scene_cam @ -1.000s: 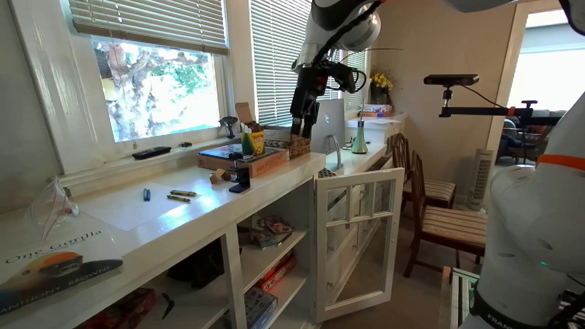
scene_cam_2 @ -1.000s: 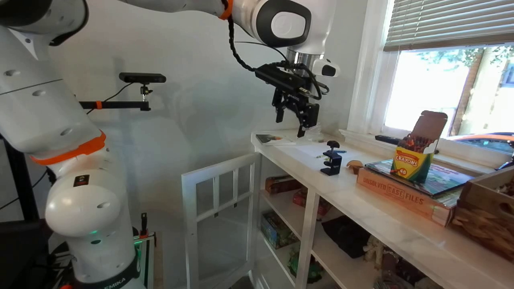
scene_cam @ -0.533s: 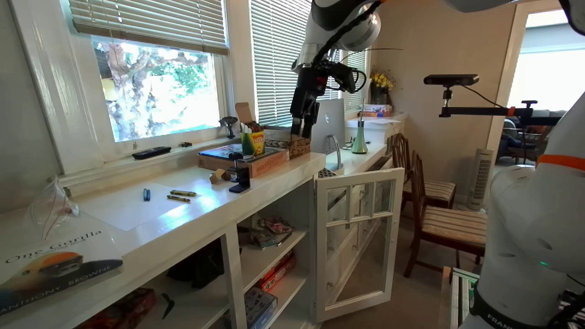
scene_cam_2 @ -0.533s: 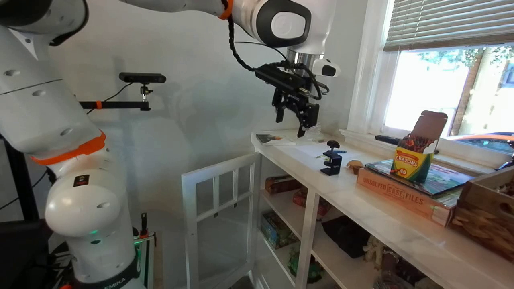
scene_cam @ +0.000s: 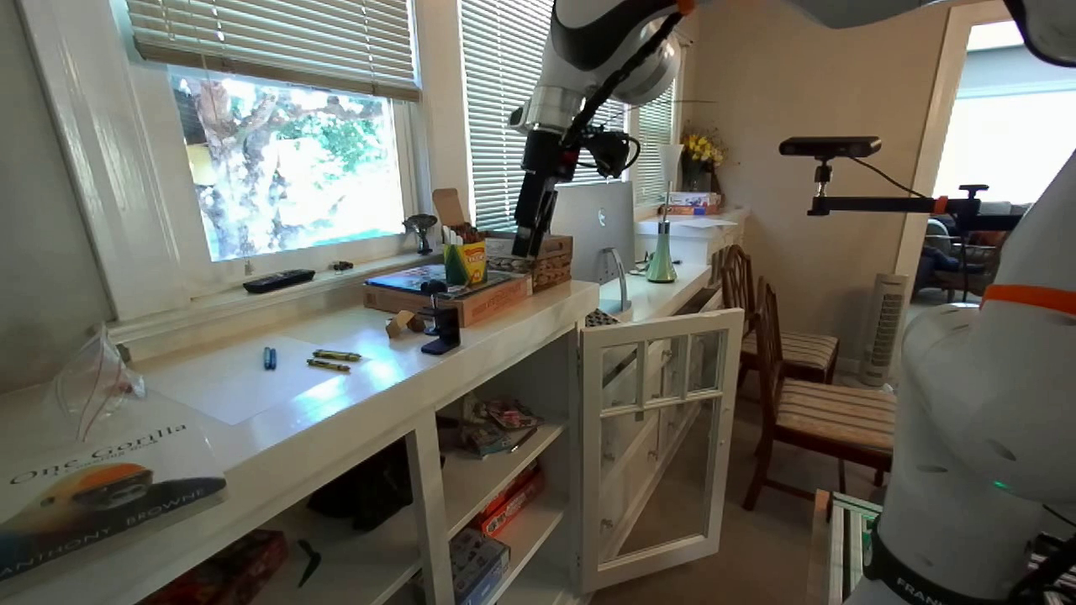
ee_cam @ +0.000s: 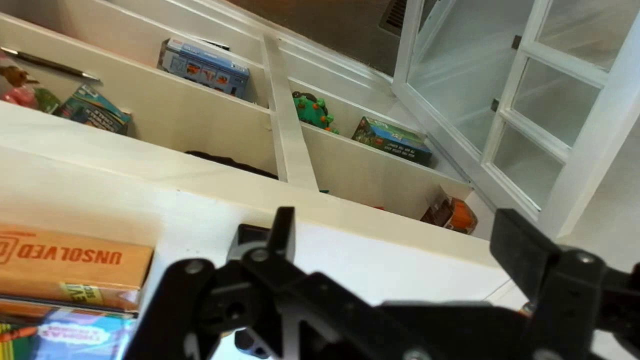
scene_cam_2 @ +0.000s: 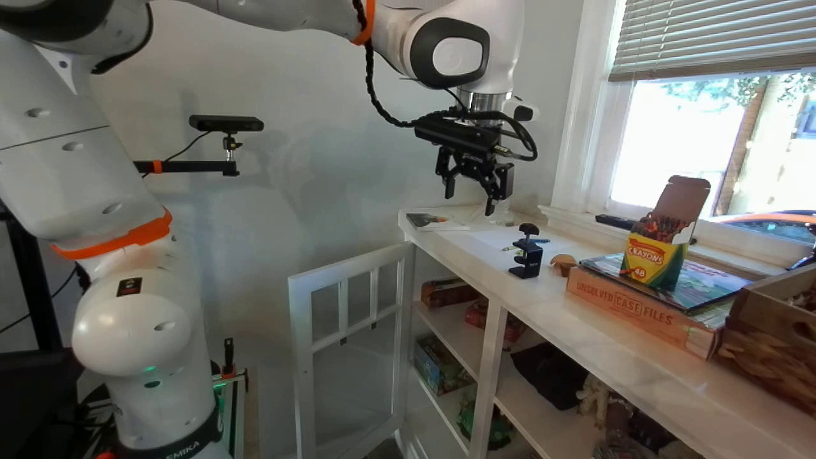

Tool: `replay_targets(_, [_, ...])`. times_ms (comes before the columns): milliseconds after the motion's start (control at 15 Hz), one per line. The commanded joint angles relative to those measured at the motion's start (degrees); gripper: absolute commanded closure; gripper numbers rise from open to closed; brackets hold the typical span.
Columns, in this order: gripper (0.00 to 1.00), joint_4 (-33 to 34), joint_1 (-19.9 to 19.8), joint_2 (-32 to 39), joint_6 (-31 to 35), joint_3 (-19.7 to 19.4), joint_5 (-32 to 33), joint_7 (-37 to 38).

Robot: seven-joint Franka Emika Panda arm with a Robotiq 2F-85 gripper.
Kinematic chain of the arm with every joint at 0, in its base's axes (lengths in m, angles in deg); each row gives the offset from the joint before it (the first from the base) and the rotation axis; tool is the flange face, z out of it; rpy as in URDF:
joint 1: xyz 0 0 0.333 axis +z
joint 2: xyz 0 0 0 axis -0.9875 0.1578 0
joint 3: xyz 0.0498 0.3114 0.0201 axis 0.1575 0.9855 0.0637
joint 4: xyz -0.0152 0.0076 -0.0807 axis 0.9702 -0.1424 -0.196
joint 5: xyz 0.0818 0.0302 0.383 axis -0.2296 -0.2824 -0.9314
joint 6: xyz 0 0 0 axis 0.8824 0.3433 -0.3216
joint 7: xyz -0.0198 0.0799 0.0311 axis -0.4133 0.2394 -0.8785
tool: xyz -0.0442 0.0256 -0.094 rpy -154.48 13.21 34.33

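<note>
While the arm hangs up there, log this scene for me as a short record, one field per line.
Gripper: open, holding nothing, in the air above the counter
Clamp: black, standing near the counter's front edge, untouched
Paper: white, flat on the counter
Loose crayons: two blue, two yellowish, lying on the paper
Crayon box: open, upright on a flat stack
Book: "One Gorilla", lying flat, cover up
Cabinet door: swung open
</note>
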Motion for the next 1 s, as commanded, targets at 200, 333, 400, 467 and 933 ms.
replay_targets(200, [0.00, 0.4, 2.4, 3.6, 3.5, 2.7, -1.7, -10.4])
replay_targets(333, [0.00, 1.1, 2.8, 4.2, 3.3, 3.3, -2.0, -12.8])
replay_targets(400, [0.00, 0.3, 1.7, 3.2, 2.8, 3.7, -0.8, -9.8])
replay_targets(467, [0.00, 0.4, 1.7, 3.4, 2.8, 3.9, -0.8, -10.1])
replay_targets(933, [0.00, 1.1, 1.1, 4.3, 3.2, 4.1, -0.9, -7.3])
